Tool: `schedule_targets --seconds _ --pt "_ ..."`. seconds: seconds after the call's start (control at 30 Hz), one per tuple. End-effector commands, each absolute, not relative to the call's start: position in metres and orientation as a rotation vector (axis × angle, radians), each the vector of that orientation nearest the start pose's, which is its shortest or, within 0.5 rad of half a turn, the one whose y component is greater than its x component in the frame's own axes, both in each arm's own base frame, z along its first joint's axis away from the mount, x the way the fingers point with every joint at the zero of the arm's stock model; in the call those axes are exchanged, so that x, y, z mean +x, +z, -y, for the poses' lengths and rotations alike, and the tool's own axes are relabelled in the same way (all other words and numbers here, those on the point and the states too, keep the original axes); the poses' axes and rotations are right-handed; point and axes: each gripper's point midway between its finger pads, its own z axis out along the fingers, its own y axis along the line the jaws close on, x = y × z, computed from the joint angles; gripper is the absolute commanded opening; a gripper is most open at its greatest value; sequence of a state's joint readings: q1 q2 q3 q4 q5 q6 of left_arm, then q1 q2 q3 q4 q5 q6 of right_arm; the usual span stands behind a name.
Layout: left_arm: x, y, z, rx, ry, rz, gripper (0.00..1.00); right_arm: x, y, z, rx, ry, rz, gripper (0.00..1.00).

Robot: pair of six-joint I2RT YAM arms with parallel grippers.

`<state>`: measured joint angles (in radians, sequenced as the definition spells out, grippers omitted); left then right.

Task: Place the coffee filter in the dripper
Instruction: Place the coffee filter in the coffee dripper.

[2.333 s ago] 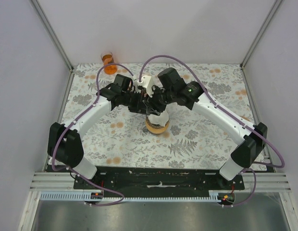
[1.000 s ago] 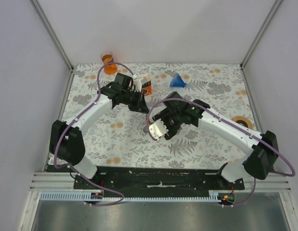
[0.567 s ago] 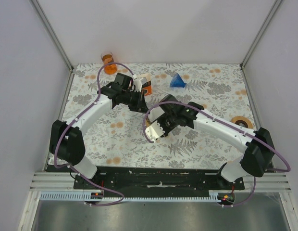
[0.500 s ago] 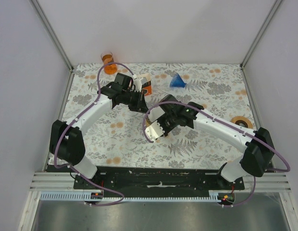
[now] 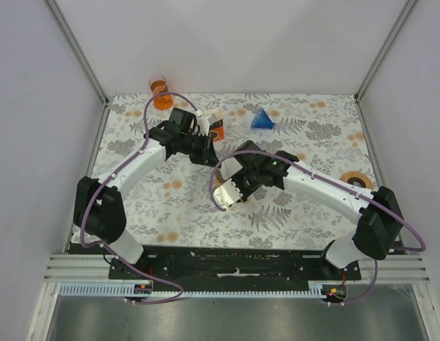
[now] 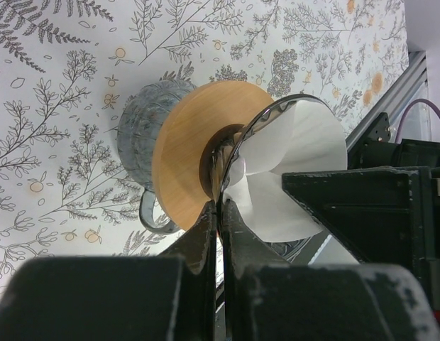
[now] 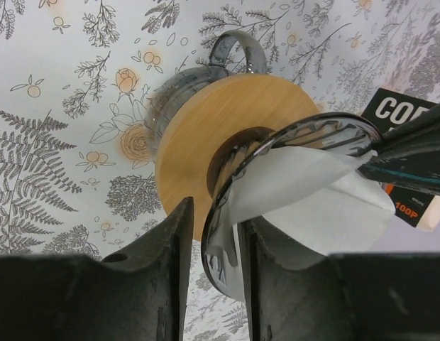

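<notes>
The coffee filter (image 6: 294,160) is inside the glass cone of the dripper (image 7: 227,124). Its white paper is creased and stands off the wall on one side rather than lying flush, so you can judge the placing close to done but not settled. The dripper sits by its wooden collar on a grey handled server (image 6: 138,135), near the middle of the floral cloth (image 5: 170,206), and your two wrist cameras look at it from low down on opposite sides. Your right gripper (image 7: 214,217) has its fingers a little apart, astride the cone's rim, one outside the glass and one toward the paper. That looks meant to press the filter against the wall, though you cannot tell from here whether the pads bite. Your left gripper (image 6: 218,213) is pressed together with its tips in line with the rim's other edge; whether it touches the glass or only waits beside it is unclear. Toward the back stand a coffee carton (image 5: 216,128), a blue funnel (image 5: 261,119) and an orange cup (image 5: 159,89), apart from the work.
</notes>
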<state>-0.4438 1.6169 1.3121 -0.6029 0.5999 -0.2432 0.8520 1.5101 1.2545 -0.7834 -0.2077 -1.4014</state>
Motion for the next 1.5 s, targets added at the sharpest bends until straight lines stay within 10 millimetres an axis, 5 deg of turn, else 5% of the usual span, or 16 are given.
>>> schedule_targets --seconds 0.0,0.17,0.5,0.57,0.7,0.87,1.07,1.23,1.37,1.47 --pt "0.302 0.169 0.262 0.583 -1.004 -2.471 0.02 0.255 0.143 -0.288 -2.365 0.083 -1.062 0.42" --pt "0.301 0.171 0.261 0.588 -1.003 -2.463 0.02 0.259 0.132 -0.291 -2.387 0.082 -1.089 0.39" --pt "0.301 0.172 0.262 0.59 -1.003 -2.459 0.02 0.259 0.13 -0.289 -2.397 0.087 -1.095 0.01" --pt "0.301 0.172 0.262 0.588 -1.003 -2.459 0.02 0.259 0.13 -0.288 -2.395 0.08 -1.099 0.09" --pt "0.301 0.171 0.262 0.59 -1.002 -2.46 0.02 0.261 0.138 -0.288 -2.352 0.064 -1.127 0.54" --pt "0.302 0.171 0.261 0.589 -0.994 -2.461 0.02 0.249 0.169 -0.299 -2.242 0.16 -1.094 0.81" --pt "0.302 0.173 0.261 0.594 -0.994 -2.453 0.02 0.226 0.206 -0.306 -2.13 0.29 -1.038 0.82" --pt "0.303 0.184 0.262 0.618 -0.999 -2.425 0.05 0.211 0.246 -0.308 -1.942 0.47 -1.16 0.83" --pt "0.303 0.188 0.264 0.632 -1.011 -2.414 0.12 0.226 0.261 -0.306 -1.731 0.617 -1.376 0.76" --pt "0.301 0.188 0.264 0.636 -1.025 -2.413 0.17 0.251 0.256 -0.303 -1.517 0.67 -1.636 0.55"
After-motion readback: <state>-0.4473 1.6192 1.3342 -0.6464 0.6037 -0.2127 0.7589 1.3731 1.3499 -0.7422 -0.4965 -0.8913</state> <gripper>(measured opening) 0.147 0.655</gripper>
